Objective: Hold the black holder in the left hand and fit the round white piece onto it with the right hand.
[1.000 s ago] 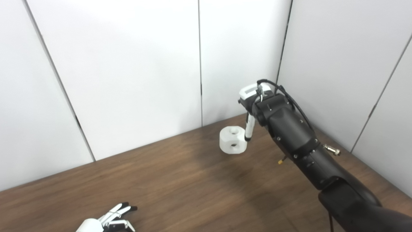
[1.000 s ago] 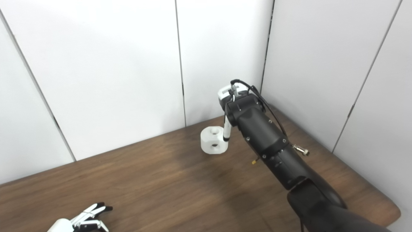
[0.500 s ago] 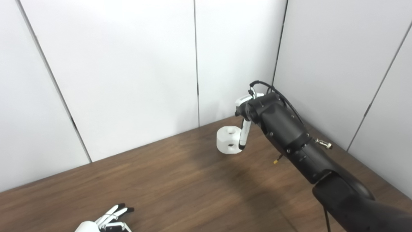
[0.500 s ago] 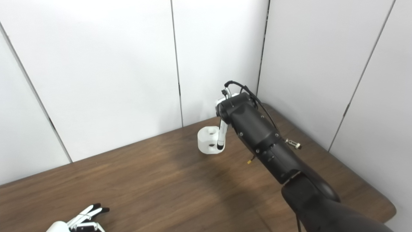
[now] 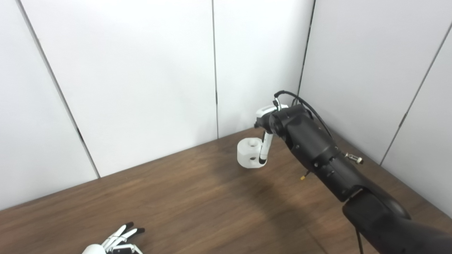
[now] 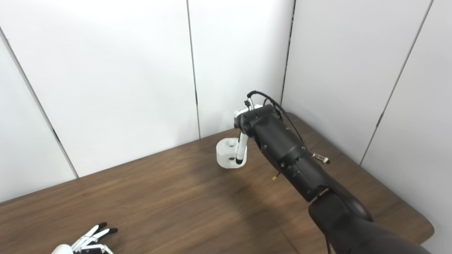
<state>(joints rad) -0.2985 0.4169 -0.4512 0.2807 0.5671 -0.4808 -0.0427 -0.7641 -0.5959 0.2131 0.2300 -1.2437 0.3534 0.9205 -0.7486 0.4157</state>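
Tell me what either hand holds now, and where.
Left hand holds nothing. Right hand has a finger against the round white piece's side; a full grasp cannot be told.

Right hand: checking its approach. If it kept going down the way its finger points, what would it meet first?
Probably the round white piece: the right hand has a finger against its side already. Contact depth is unclear.

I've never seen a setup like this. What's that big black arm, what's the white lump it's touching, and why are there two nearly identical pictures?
Both pictures come from two cameras side by side on a humanoid robot's head, so they show one scene. The black arm is its right arm; the right hand is at a round white piece with holes, at the far side of a wooden table, one finger against its side. Whether it grips it is unclear. The left hand, fingers apart, holds nothing. No black holder is visible.
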